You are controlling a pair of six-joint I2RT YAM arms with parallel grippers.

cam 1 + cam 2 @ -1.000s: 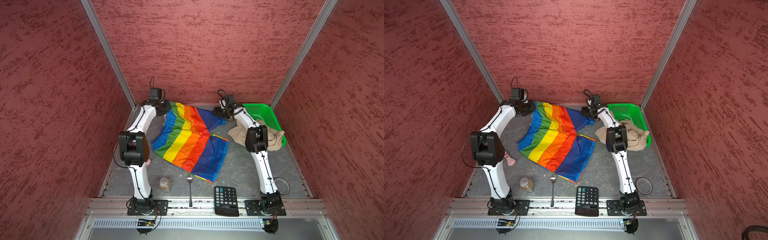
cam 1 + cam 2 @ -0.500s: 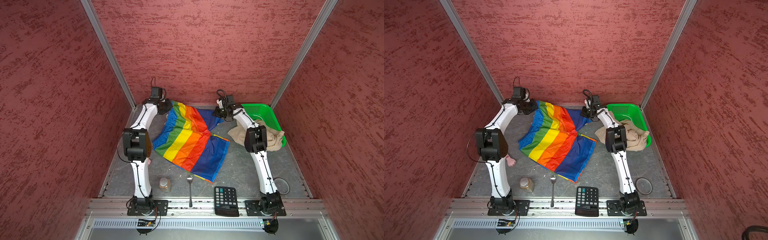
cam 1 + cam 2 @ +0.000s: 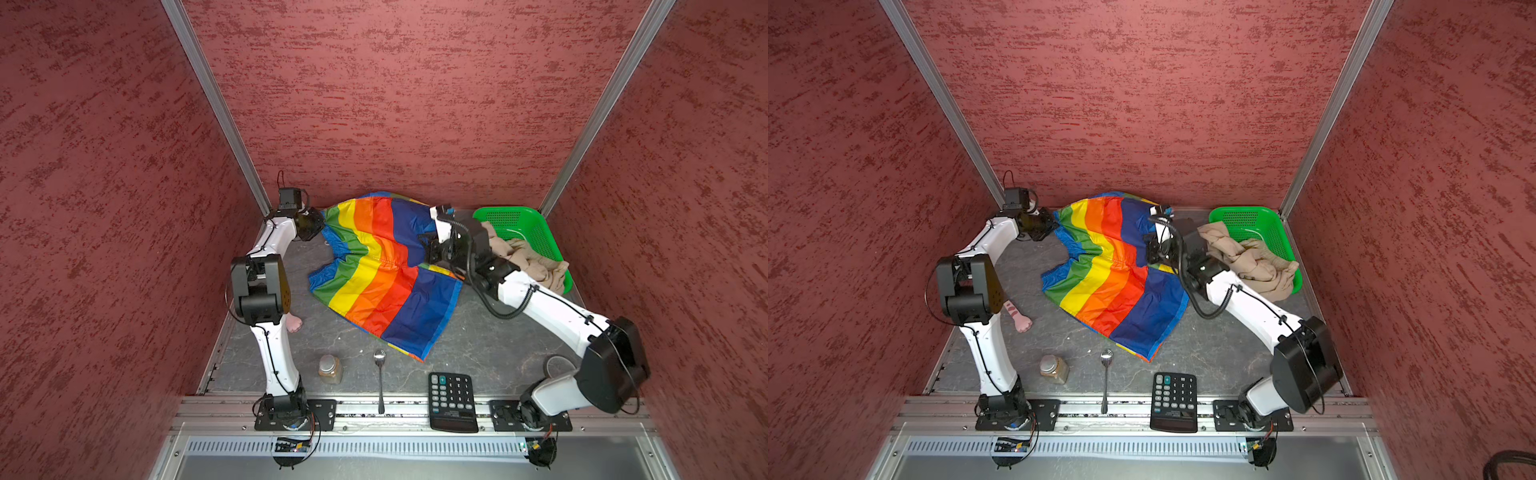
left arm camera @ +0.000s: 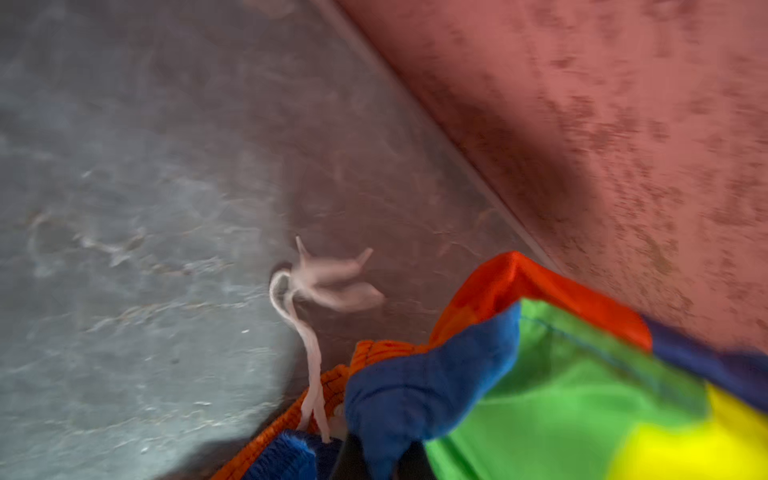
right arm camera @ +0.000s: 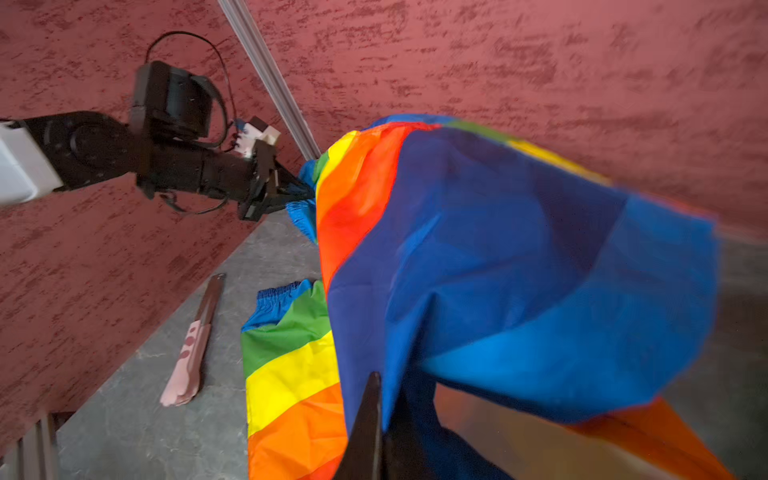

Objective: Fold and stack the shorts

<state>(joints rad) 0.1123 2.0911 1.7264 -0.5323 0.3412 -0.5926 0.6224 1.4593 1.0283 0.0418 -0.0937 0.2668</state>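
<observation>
Two-armed fold under way: the left end effector (image 3: 322,222) is clenched on the far end of the gathered waistband of the rainbow-striped shorts (image 3: 386,274). The right end effector (image 3: 426,252) is clamped on a fold of the same pair's dark blue panel, as both top views show. Between the two end effectors the thin, shiny cloth is raised off the grey desk (image 3: 469,345) in a billowing span. On the arm-base side of both, the rest of the pair lies spread flat.

In the blurred left wrist view, a white drawstring (image 4: 309,357) trails from the waistband just ahead of the left end effector's grip. Whether its knotted end touches the desk cannot be told.

The beige shorts (image 3: 525,259) lie crumpled on the other side of the right end effector from the rainbow pair, partly hidden by that arm's wrist and draped over the rim of a green basket (image 3: 505,212).

Well apart from both end effectors, a jar (image 3: 330,368), a spoon (image 3: 380,380) and a calculator (image 3: 453,401) line the desk's front edge. A pink paw-shaped toy (image 3: 1018,316) lies beside the left arm's elbow.
</observation>
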